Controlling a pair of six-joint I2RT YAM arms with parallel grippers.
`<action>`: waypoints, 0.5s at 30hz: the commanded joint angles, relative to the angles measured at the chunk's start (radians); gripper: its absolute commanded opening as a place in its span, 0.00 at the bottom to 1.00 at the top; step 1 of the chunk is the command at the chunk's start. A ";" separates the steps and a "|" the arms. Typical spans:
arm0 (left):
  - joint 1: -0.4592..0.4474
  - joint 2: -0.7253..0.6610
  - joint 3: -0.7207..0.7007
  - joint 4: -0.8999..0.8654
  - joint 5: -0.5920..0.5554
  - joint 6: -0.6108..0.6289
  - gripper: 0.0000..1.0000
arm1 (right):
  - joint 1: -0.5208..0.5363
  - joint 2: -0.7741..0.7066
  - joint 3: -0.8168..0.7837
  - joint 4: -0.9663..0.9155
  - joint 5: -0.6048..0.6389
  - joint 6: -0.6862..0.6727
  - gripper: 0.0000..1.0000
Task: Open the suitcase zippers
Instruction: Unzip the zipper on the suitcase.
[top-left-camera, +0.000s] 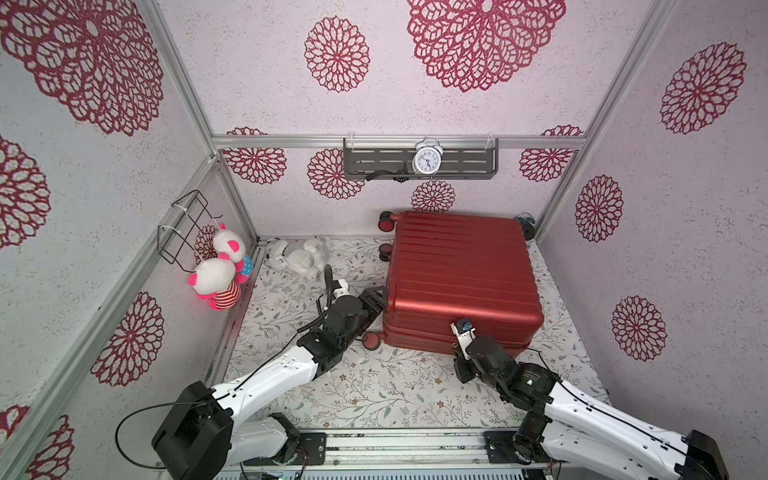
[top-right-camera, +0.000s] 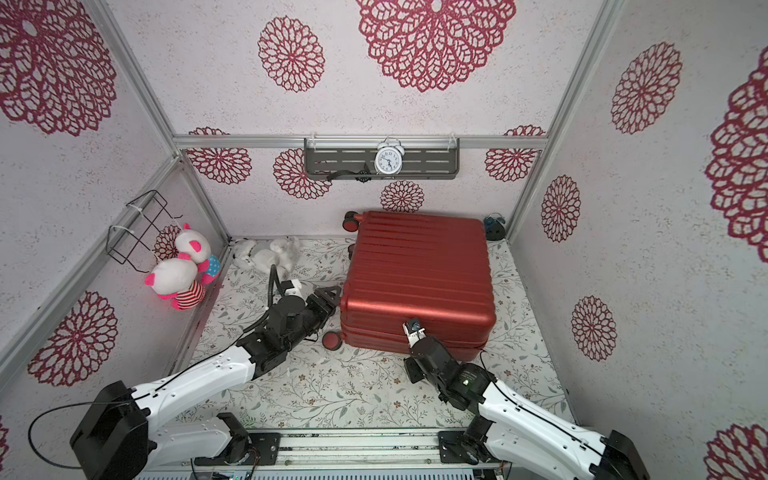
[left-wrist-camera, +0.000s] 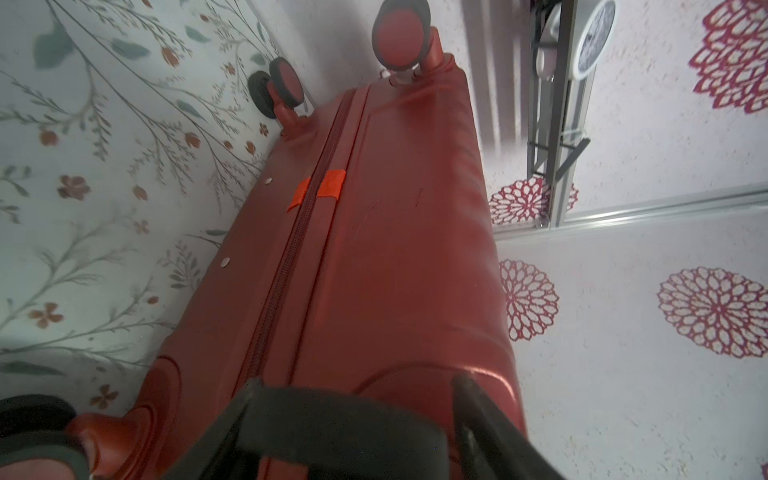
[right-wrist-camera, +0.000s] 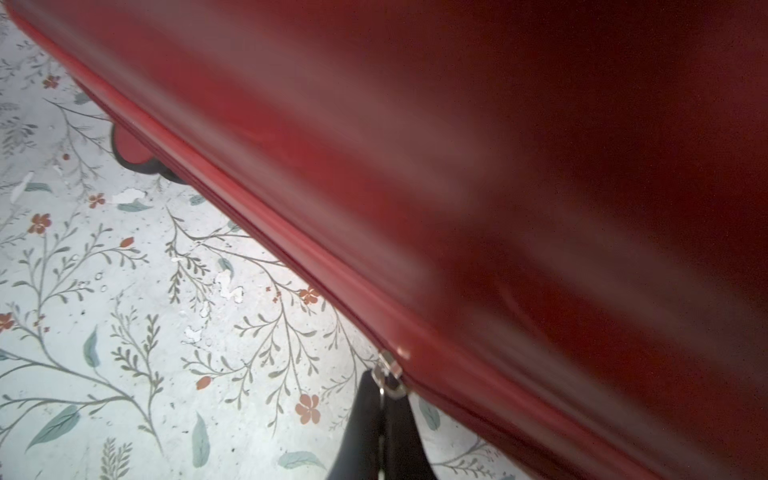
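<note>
- The suitcase (top-left-camera: 461, 270) lies flat on the floral desk (top-left-camera: 374, 386), toward the back right corner. Its ribbed shell faces up and its wheels point left.
- In both top views, the left fingers (top-left-camera: 374, 296) are at the case's wheeled side, by the near-left corner and above a red wheel (top-left-camera: 371, 340).
- In the left wrist view these fingers (left-wrist-camera: 471, 411) stand apart with a wheel held between them. The closed zipper track (left-wrist-camera: 286, 266) runs away from them between two orange tape tabs (left-wrist-camera: 332, 183).
- The right fingers (right-wrist-camera: 361, 424) are pressed together on the metallic zipper pull (right-wrist-camera: 390, 374), on the seam of the near side.
- An alarm clock (top-left-camera: 427, 161) sits on the back wall shelf (top-left-camera: 374, 164).
</note>
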 joint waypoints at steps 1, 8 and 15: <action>-0.146 0.039 0.022 -0.102 0.227 0.299 0.11 | 0.018 0.030 -0.008 0.175 -0.193 0.051 0.00; -0.235 0.064 0.035 -0.098 0.158 0.286 0.10 | 0.040 0.086 -0.020 0.266 -0.189 0.055 0.00; -0.320 0.058 0.003 -0.091 0.095 0.255 0.08 | 0.058 0.193 0.023 0.317 -0.187 0.021 0.00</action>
